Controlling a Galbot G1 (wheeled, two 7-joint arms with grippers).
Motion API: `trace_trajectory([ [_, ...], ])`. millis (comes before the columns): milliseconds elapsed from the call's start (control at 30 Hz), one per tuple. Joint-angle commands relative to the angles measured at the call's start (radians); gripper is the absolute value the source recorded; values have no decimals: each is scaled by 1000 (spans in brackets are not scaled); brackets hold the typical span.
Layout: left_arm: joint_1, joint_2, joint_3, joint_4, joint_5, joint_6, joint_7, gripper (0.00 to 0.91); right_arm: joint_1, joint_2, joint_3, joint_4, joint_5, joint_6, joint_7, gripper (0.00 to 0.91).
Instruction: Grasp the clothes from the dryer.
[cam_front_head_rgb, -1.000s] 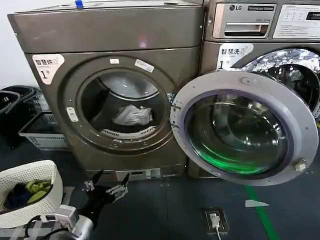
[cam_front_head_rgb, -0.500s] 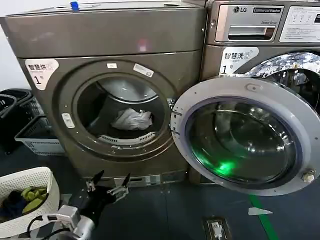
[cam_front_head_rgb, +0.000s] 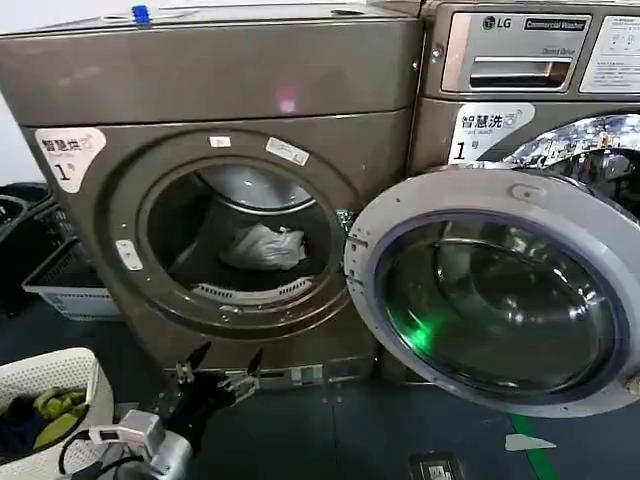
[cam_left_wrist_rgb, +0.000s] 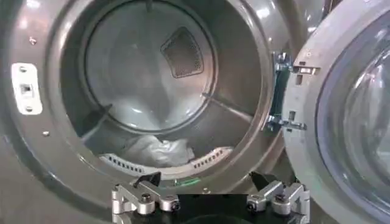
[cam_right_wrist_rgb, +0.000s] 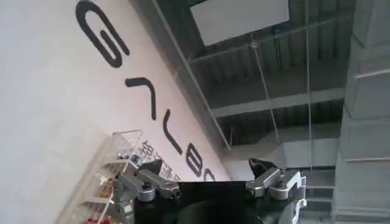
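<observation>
The bronze-brown dryer (cam_front_head_rgb: 210, 85) stands straight ahead with its round port open. The clothes (cam_front_head_rgb: 265, 247), a small white crumpled wad, lie on the bottom of the dark drum near its front lip. My left gripper (cam_front_head_rgb: 228, 362) hangs low in front of the dryer's base, below the port, open and empty. In the left wrist view the clothes (cam_left_wrist_rgb: 155, 149) lie beyond the left gripper (cam_left_wrist_rgb: 204, 179), still well apart from it. My right gripper (cam_right_wrist_rgb: 201, 165) is open and empty and points up at a lettered wall and a ceiling.
The dryer's round glass door (cam_front_head_rgb: 500, 290) swings out to the right, across the silver LG machine (cam_front_head_rgb: 530, 80). A white basket (cam_front_head_rgb: 85, 365) with green garments sits at the lower left. Dark crates (cam_front_head_rgb: 55, 280) stand behind it.
The dryer has grown larger in the head view and its port has come nearer. The left gripper stays low and open before the dryer's base. The clothes have not moved.
</observation>
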Motion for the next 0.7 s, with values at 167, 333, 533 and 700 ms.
trace_trajectory([
  [167, -1, 2, 2, -7, -1, 1, 3, 907, -1, -2, 2, 5, 24, -3, 1, 907],
  [333, -3, 5, 1, -9, -1, 1, 5, 907, -1, -4, 3, 5, 24, -3, 0, 907],
  [533, 0, 8, 2, -10, 0, 0, 6, 907, -5, -4, 7, 3, 22, -2, 1, 907],
  [700, 0, 10, 2, -12, -1, 0, 6, 907, -11, -4, 17, -3, 19, -2, 1, 907],
])
